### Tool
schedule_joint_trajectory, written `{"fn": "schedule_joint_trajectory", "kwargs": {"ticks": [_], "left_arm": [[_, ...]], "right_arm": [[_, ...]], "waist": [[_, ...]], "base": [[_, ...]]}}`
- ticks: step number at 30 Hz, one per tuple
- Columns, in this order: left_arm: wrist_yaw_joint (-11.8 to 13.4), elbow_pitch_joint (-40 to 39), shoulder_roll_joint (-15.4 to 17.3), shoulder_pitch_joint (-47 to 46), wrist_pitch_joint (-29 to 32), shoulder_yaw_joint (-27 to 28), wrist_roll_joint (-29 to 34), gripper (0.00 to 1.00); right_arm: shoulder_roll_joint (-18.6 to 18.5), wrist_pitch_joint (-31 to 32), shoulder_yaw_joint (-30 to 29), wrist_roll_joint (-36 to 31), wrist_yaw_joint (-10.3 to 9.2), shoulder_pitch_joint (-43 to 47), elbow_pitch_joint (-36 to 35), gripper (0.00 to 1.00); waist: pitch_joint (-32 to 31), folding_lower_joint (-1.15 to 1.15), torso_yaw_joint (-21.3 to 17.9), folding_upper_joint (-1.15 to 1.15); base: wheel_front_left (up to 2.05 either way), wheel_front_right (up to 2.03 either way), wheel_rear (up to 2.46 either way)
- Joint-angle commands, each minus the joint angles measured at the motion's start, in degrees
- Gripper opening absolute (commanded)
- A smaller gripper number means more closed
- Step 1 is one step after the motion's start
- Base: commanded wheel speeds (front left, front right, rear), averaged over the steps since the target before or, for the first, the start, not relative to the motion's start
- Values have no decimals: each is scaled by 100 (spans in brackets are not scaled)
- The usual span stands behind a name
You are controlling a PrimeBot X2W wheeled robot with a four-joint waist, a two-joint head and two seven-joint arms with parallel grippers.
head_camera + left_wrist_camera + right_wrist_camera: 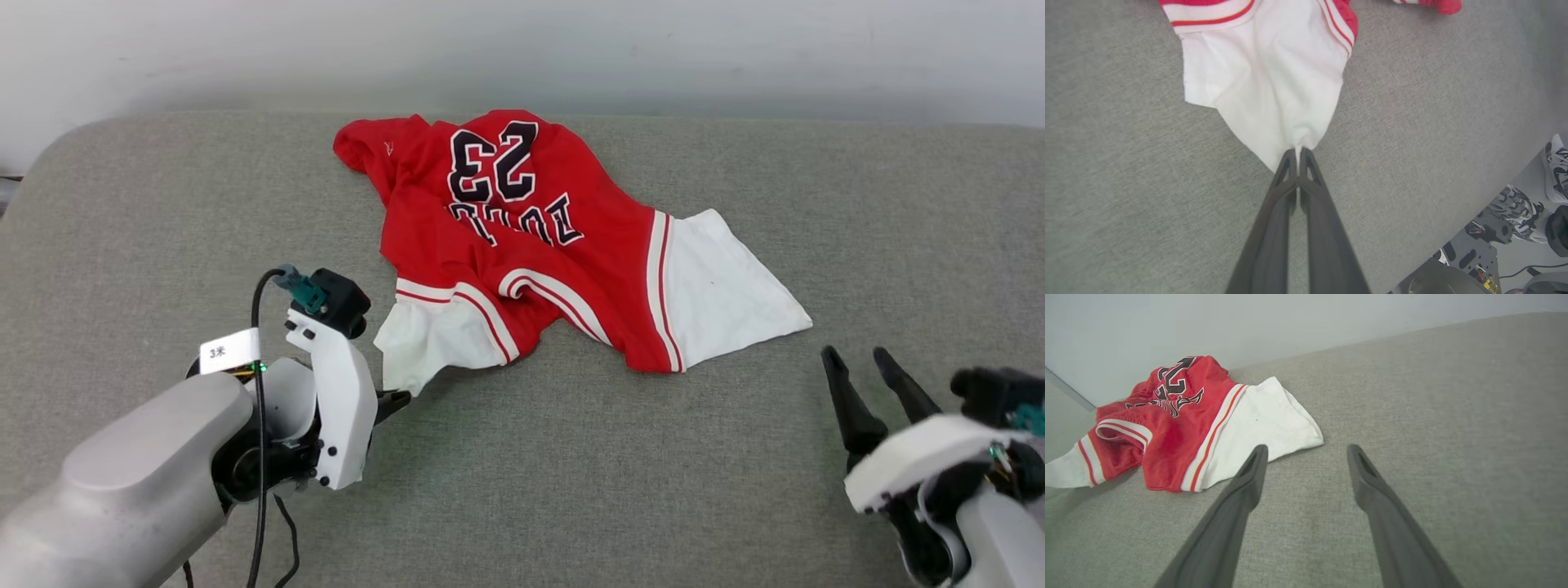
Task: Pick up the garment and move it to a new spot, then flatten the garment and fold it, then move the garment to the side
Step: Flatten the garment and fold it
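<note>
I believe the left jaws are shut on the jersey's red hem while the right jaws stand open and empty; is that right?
Not quite: the left jaws are shut on the jersey's white sleeve, not its red hem, as the left wrist view shows.

- The left gripper (1298,152) reaches up from the bottom edge, its two long dark fingers pressed together at the tips.
- Between those tips sits a pinch of the garment (1345,18), caught at the lowest point of its white sleeve (1265,81).
- The sleeve fans out wide from the pinch and wrinkles where the fingers bite.
- Red-and-white striped trim (1208,15) runs across the sleeve's top, with red cloth beyond it at the frame's edge.
- The grey cloth surface (1126,183) lies under it all.
- Lower right, past the surface's edge, two sneakers (1519,210) stand on a pale floor (1531,179) beside dark machine parts (1478,251).
</note>
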Motion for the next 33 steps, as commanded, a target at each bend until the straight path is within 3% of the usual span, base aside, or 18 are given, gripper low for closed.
{"fn": "schedule_joint_trajectory", "kwargs": {"ticks": [1,6,13,21,33], "left_arm": [[62,-157,57,52,-52,41,-6,0],[310,-857,409,161,-127,131,-10,0],[616,-1418,694,279,-250,241,-13,0],[735,-1621,697,408,-321,250,-83,0],[652,-1473,492,270,-367,284,-101,0]], "right_arm": [[-67,142,81,118,-4,-235,84,100],[-230,1113,381,379,-3,-753,608,100],[-255,2019,149,145,-4,-1406,1396,100],[67,2878,-437,-207,-3,-2129,2281,100],[319,3165,-822,-1167,-3,-2575,3249,100]], "waist": [[-6,0,22,0],[-8,0,130,0],[-22,0,308,0],[49,0,492,0],[290,0,773,0]], "base": [[0,0,0],[0,0,0],[0,0,0],[0,0,0],[0,0,0]]}}
